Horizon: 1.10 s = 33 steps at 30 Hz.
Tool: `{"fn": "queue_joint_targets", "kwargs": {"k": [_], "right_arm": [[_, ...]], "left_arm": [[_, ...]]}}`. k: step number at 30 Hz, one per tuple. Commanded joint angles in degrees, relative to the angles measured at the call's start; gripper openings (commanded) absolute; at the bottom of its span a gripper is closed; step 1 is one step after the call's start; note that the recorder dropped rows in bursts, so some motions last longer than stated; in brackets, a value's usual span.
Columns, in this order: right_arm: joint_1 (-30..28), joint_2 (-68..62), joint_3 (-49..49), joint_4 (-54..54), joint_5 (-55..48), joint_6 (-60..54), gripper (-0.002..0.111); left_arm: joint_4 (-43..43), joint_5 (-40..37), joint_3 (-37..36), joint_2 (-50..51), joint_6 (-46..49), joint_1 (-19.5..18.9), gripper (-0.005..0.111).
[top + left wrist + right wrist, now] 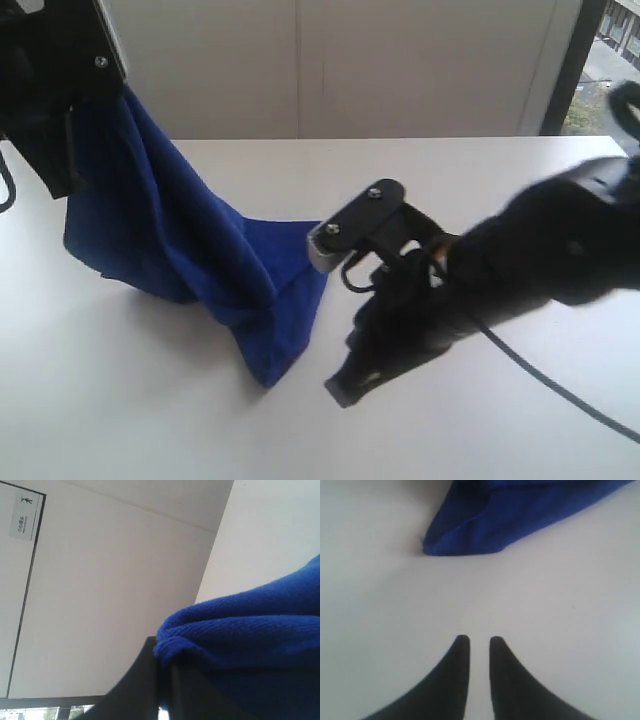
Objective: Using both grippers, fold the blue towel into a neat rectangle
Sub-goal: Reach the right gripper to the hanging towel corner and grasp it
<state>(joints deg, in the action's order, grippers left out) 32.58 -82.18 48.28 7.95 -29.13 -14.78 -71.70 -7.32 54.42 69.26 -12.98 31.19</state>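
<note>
The blue towel (pixel 190 240) hangs as a bunched drape from the upper left down to the white table (pixel 120 400); its lower end lies crumpled there with one pointed corner toward the front. My left gripper (pixel 75 140) holds it high at the top left. In the left wrist view that gripper (pixel 165 665) is shut on a thick fold of the towel (pixel 250 625). My right gripper (pixel 342 388) hovers low over the table just right of the towel's lower corner. In the right wrist view it (pixel 475 641) shows a narrow gap, holds nothing, and sits apart from the towel (pixel 505 515).
The table's far edge (pixel 400 140) runs along a pale wall. A dark window frame (pixel 560 70) stands at the back right. A black cable (pixel 560 390) trails from the right arm across the table. Bare tabletop lies in front and to the right.
</note>
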Motion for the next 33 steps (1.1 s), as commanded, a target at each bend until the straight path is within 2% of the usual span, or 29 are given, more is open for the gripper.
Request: {"fn": "queue_joint_targets", "kwargs": {"k": [1, 2, 3, 7, 12, 18, 33], "right_arm": [[-0.2, -9.0, 11.0, 16.0, -5.5, -18.5, 0.044], [-0.8, -11.6, 13.5, 19.4, -6.3, -21.7, 0.051], [-1.1, -13.1, 15.1, 19.9, -7.2, -22.7, 0.051], [-1.3, -18.7, 19.6, 21.1, -10.2, -25.5, 0.051], [-1.3, -24.4, 23.6, 22.8, -12.8, -27.6, 0.05], [-1.3, -29.1, 25.0, 22.7, -13.8, -27.5, 0.047], [-1.3, -33.4, 25.2, 22.0, -7.5, -26.0, 0.047]], "left_arm": [[0.6, -1.7, 0.3, -0.6, 0.0, 0.2, 0.0], [1.4, -2.3, 0.3, -0.6, 0.0, 0.2, 0.0], [1.8, -3.2, 0.3, -0.6, 0.0, 0.2, 0.0], [1.9, -7.0, 0.3, -0.6, 0.0, 0.2, 0.0], [2.1, -7.2, 0.3, -0.5, 0.0, 0.2, 0.0], [2.8, -7.2, 0.3, -0.5, 0.0, 0.2, 0.0], [4.2, -4.2, 0.3, -0.5, 0.0, 0.2, 0.0]]}}
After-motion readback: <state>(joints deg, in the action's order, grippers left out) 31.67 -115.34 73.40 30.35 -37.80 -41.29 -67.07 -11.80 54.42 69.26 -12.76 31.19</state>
